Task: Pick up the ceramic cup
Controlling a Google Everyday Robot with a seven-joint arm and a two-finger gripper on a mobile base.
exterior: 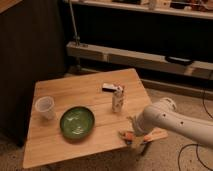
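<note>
- Camera view: the white arm (170, 117) comes in from the right edge, its thick rounded link angling down and to the left toward the bench's near right corner.
- The gripper (131, 135) sits low at that corner, over the bench's right front edge, with orange patches on it; I cannot tell whether it is spread or pressed together, and it holds nothing that can be seen.
- The bench (75, 150) is a pale wooden top with plank seams, standing on a speckled floor (170, 155).
- Behind it, a long pale shelf (140, 56) runs across a dark wall, and a thin pole (75, 25) rises at the shelf's left end.
- A dark cable (187, 150) loops on the floor at the right.
- The cup (45, 107) stands upright near the bench's left edge, well apart from the gripper; its contents cannot be made out.
- The green bowl (77, 122) lies just right of the cup, between cup and gripper, its glossy inside facing up.
- A tall pale carton (118, 99) stands upright right of centre, near the arm.
- A small dark object (108, 87) lies just behind the carton.
</note>
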